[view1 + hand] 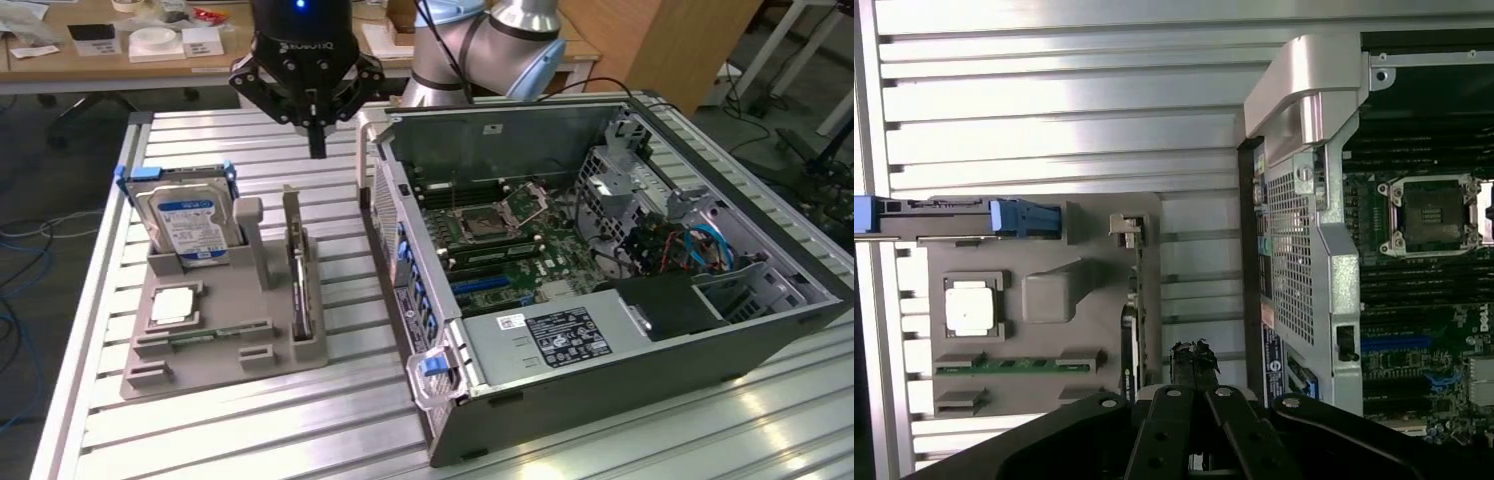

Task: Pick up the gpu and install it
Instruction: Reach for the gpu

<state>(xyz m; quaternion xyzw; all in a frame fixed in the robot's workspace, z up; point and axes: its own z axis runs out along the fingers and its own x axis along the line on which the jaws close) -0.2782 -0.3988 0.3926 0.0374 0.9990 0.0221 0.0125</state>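
Gripper [316, 148] hangs above the slatted table [240, 420], jaws pressed together, nothing pinched between them. In the wrist view the gripper [1194, 358] shows its dark tips meeting over a bare strip of table.

The gpu [300, 290] stands on edge in a slot of the grey holder [227, 335], below the jaws and just off to their holder side, not touching them. In the wrist view the gpu [1131, 340] shows as a thin dark strip at the near edge of the holder [1059, 300], just beside the fingertips.

Beyond the gpu from the jaws:
- a hard drive [187, 225] with a blue-white label, upright in its bracket
- a small square silver chip [176, 303] lying flat in a recess
- a green memory stick [1014, 365] in a slot

On the other side of the jaws, close by, the open computer case [441, 310] lies with its motherboard [501, 225] exposed. The jaws hang between case wall and holder.
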